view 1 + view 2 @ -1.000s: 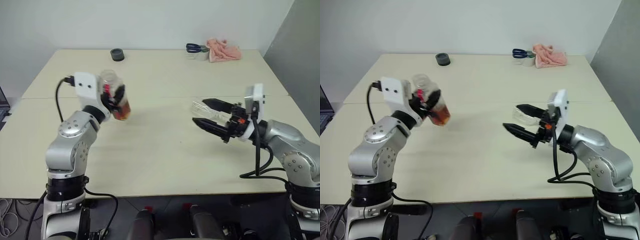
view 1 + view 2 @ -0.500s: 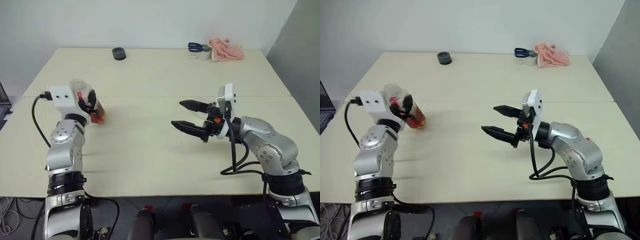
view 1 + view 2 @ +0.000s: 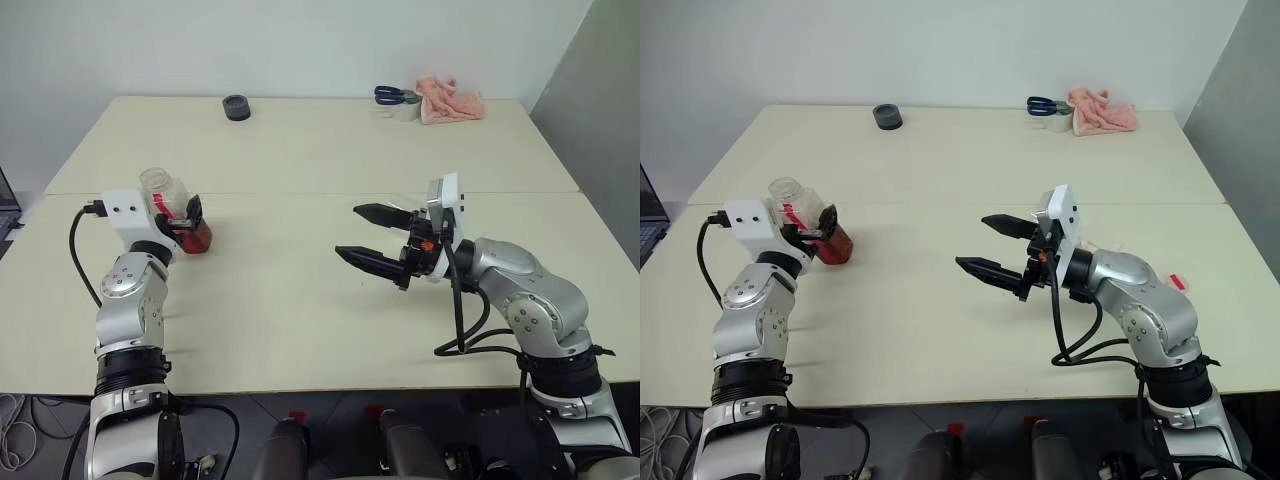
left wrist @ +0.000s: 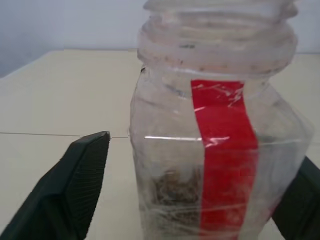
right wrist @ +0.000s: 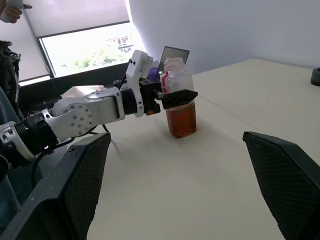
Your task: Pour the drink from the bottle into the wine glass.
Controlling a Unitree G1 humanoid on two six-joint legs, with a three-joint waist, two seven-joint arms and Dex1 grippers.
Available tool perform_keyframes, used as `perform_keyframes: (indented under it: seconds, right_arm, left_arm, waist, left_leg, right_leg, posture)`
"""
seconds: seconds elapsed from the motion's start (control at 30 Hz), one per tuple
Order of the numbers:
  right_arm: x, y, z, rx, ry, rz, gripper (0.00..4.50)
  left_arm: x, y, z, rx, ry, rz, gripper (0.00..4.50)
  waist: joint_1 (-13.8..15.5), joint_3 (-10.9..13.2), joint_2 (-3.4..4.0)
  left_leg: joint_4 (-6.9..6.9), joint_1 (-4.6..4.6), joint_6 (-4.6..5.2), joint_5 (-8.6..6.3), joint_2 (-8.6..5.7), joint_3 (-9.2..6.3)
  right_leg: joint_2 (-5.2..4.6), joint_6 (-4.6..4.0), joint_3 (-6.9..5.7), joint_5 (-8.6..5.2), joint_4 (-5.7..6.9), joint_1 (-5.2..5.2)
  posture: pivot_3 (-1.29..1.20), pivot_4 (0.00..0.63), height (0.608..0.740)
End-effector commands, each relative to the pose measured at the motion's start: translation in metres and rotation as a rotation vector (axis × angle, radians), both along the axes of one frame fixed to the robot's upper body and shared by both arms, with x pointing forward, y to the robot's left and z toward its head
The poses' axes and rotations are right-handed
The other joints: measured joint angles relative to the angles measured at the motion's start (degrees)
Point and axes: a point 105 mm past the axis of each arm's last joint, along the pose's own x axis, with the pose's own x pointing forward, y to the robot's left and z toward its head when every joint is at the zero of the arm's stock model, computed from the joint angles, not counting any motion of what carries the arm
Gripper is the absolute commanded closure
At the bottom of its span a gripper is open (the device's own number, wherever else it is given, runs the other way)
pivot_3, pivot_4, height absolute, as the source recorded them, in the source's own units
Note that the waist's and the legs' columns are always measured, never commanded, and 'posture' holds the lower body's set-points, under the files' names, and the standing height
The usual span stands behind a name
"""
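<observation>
In the head views, bottle [image 3: 178,212] upright on the counter [image 3: 300,300] at the left edge, with the drink [image 3: 194,238] low inside, between the spread fingers of the left pincer [image 3: 188,214]; right pincer [image 3: 378,240] spread and empty, well apart. Left wrist view: a gap only on the left side of the bottle, mouth uncapped, so risk of tipping and spilling on a careless retreat. Right wrist view: same upright bottle, no wine glass seen.

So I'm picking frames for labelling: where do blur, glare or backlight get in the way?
Left wrist view: the bottle looms close and soft, with specks of glare on its red label. Right wrist view: a bright window backlights the scene, its own fingers blurred. Eye views: even light.
</observation>
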Motion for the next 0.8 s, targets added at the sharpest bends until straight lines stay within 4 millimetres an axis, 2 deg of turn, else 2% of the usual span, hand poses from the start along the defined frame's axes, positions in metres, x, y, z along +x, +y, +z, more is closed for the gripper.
perform_keyframes:
  seconds: [0.03, 0.13, 0.27, 0.4, 0.57, 0.6, 0.67, 0.73, 0.8]
  right_arm:
    - [-0.004, -0.001, 0.005, -0.003, -0.037, -0.008, 0.0]
    - [-0.003, -0.004, -0.001, -0.019, -0.028, -0.026, 0.0]
    - [-0.005, -0.012, -0.009, -0.029, 0.001, -0.053, 0.0]
    - [-0.005, -0.017, -0.015, -0.045, 0.019, -0.082, 0.0]
    - [0.029, -0.046, -0.021, -0.264, -0.075, -0.328, 0.0]
    - [0.036, -0.053, -0.019, -0.313, -0.107, -0.366, 0.0]
    - [0.047, -0.066, -0.016, -0.441, -0.194, -0.418, 0.0]
    - [0.058, -0.078, -0.012, -0.562, -0.275, -0.462, 0.0]
    - [0.066, -0.088, -0.011, -0.667, -0.318, -0.478, 0.0]
  left_arm:
    - [-0.005, 0.001, 0.004, 0.036, -0.005, 0.004, 0.02]
    - [-0.014, -0.005, -0.009, 0.055, 0.03, -0.005, 0.02]
    - [-0.041, -0.018, -0.033, 0.0, 0.084, 0.009, 0.02]
    - [-0.057, -0.027, -0.043, -0.014, 0.124, 0.017, 0.02]
    - [-0.08, -0.041, -0.055, 0.037, 0.224, 0.002, 0.02]
    - [-0.083, -0.055, -0.057, 0.074, 0.248, -0.072, 0.02]
    - [-0.092, -0.098, -0.056, 0.14, 0.276, -0.318, 0.02]
    - [-0.107, -0.14, -0.045, 0.183, 0.269, -0.597, 0.02]
    - [-0.121, -0.167, -0.033, 0.222, 0.252, -0.811, 0.02]
  waist:
    - [0.0, 0.0, 0.0]
    - [0.0, 0.0, 0.0]
    - [0.0, 0.0, 0.0]
    - [0.0, 0.0, -0.01]
    - [0.0, 0.0, -0.01]
    - [-0.1, 0.0, -0.01]
    - [-0.1, 0.0, -0.01]
    - [0.1, 0.0, -0.01]
    - [0.1, 0.0, -0.01]
  left_leg:
    - [0.0, 0.0, 0.0, 0.0, -0.01, 0.01]
    - [0.0, 0.01, 0.0, 0.0, 0.0, 0.0]
    - [-0.03, 0.01, 0.0, 0.0, 0.13, -0.07]
    - [0.0, 0.0, 0.0, 0.0, 0.07, -0.01]
    - [-0.03, 0.08, 0.0, 0.0, -0.02, 0.04]
    - [-0.03, 0.1, 0.0, 0.0, -0.03, 0.08]
    - [-0.06, 0.12, 0.0, 0.0, -0.06, 0.1]
    - [-0.07, 0.12, 0.0, 0.0, -0.06, 0.11]
    - [-0.07, 0.1, 0.0, 0.0, -0.04, 0.1]
  right_leg:
    - [-0.01, 0.0, 0.01, 0.0, 0.0, 0.0]
    - [-0.01, 0.0, 0.01, 0.0, 0.0, 0.0]
    - [-0.17, 0.0, 0.07, 0.0, 0.0, 0.0]
    - [-0.19, 0.01, 0.06, 0.0, 0.0, 0.0]
    - [-0.09, 0.02, 0.06, 0.0, -0.01, 0.07]
    - [-0.09, 0.02, 0.08, 0.0, -0.01, 0.07]
    - [-0.06, 0.01, 0.1, -0.01, -0.01, 0.07]
    - [-0.03, 0.01, 0.09, -0.01, -0.03, 0.07]
    - [-0.03, 0.01, 0.07, -0.01, -0.07, 0.07]
  posture:
    - [0.0, 0.15, 0.74]
    - [0.0, 0.15, 0.74]
    - [0.0, 0.15, 0.74]
    - [0.0, 0.15, 0.74]
    - [0.0, 0.15, 0.74]
    - [0.0, 0.15, 0.74]
    - [0.0, 0.15, 0.74]
    - [0.0, 0.15, 0.74]
    - [0.0, 0.15, 0.74]
